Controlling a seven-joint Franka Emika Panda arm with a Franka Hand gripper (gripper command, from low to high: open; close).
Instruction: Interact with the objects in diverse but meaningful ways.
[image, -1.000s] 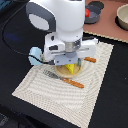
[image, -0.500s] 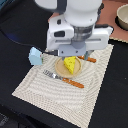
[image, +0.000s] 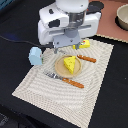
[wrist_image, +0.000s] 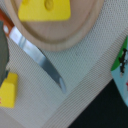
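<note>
A yellow holed cheese wedge (image: 70, 64) lies on the round tan plate (image: 59, 68) in the middle of the striped mat. My gripper (image: 65, 47) hangs above the plate's far side, apart from the cheese, open with nothing between its fingers. A light blue carton-like block stands off the mat at the exterior view's left. A yellow red-marked packet (image: 85, 44) lies at the mat's far edge. The wrist view shows the cheese wedge (wrist_image: 45, 9), the plate (wrist_image: 65, 37), a knife blade (wrist_image: 42, 60) and the packet (wrist_image: 7, 90); one of my fingers shows at its left edge.
An orange-handled fork (image: 62, 79) lies on the near side of the plate and an orange-handled knife (image: 86, 59) on its right in the exterior view. A bowl (image: 122, 17) sits at the far right. A pale blue thing (wrist_image: 122, 70) shows at the wrist view's edge.
My gripper has risen from the plate, where it was down at the cheese. The cheese wedge stays on the plate.
</note>
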